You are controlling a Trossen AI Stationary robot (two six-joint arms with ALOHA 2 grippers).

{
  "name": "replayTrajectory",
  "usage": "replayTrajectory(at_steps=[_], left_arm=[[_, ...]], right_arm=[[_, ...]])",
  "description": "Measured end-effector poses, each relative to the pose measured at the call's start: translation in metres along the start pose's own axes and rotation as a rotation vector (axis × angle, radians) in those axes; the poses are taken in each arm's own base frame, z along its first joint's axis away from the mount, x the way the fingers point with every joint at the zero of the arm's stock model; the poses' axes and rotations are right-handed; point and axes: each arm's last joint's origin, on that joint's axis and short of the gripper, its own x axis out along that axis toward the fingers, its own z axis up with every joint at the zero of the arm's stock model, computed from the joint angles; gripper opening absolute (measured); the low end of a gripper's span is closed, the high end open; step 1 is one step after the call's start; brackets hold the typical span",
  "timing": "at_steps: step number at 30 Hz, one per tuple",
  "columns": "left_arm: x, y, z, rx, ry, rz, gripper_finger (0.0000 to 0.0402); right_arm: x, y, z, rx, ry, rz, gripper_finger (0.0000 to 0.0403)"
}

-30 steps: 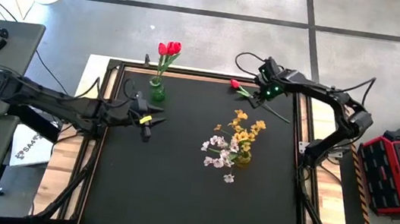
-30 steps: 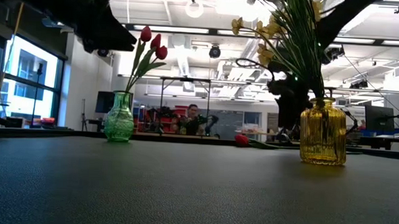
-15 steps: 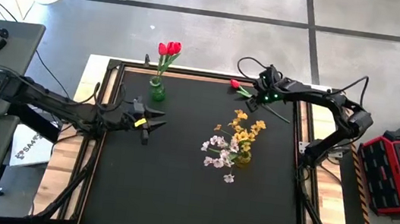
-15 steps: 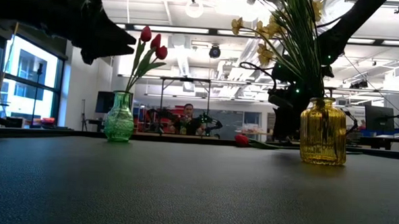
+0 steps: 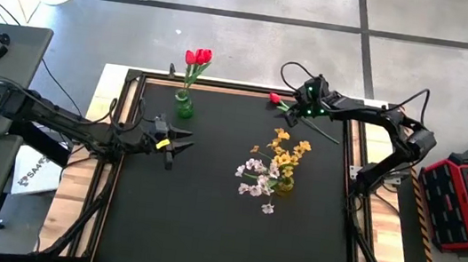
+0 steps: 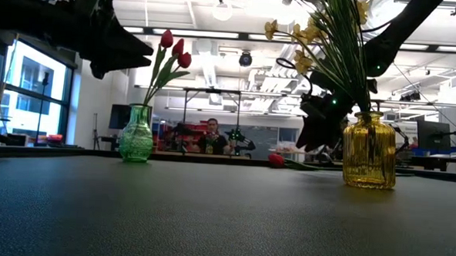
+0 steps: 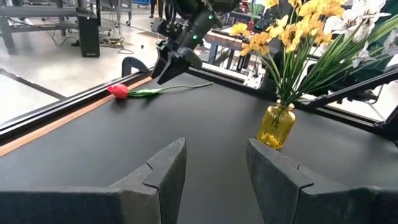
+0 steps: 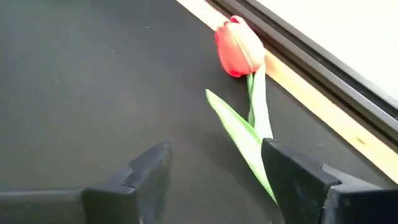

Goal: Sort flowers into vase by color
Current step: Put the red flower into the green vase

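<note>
Your right claw (image 5: 294, 108) hangs over the far right part of the table (image 5: 204, 226), close to the far edge, and its fingers (image 8: 298, 171) are wide apart with nothing between them. In the right wrist view the stem and one leaf of the lying red tulip (image 8: 239, 45) pass just beside one finger (I cannot tell if they touch it). This tulip (image 5: 275, 99) lies flat on the black table top along the far edge, its bloom pointing toward the far left corner and its green stem running back under the claw. In the left wrist view you see the same claw (image 7: 166, 67) from the other side, tilted down just above the stem of the tulip (image 7: 118, 91).

Your left claw (image 5: 182, 145) waits over the left part of the table, near the left edge, pointing toward the middle; its fingers (image 7: 166, 168) stand open and hold nothing.

The green vase (image 5: 183, 105) stands near the far edge, to the left of the middle, and it carries red tulips (image 5: 197, 56) (three blooms show in the low view). The yellow vase (image 6: 369, 151) stands about in the middle of the table, nearer the right side, and holds both the yellow spray (image 5: 288, 148) and the pale white-pink spray (image 5: 257, 179) together.

Behind the table, in the low view, a person (image 6: 211, 132) is in the room far away.
</note>
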Motion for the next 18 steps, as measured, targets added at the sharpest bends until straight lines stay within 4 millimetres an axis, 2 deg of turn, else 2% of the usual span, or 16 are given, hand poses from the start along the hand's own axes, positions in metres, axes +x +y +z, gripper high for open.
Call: replayTrajectory(at_steps=[6,18], left_arm=[[0.0,0.0,-0.0001,0.001,0.001,0.0,0.0156],[0.0,0.0,-0.0001,0.002,0.001,0.0,0.0156]], right_arm=[[0.0,0.0024,0.0,-0.082,-0.005,0.081,0.0249],[0.0,0.0029,0.0,-0.143,-0.009,0.097,0.0232]])
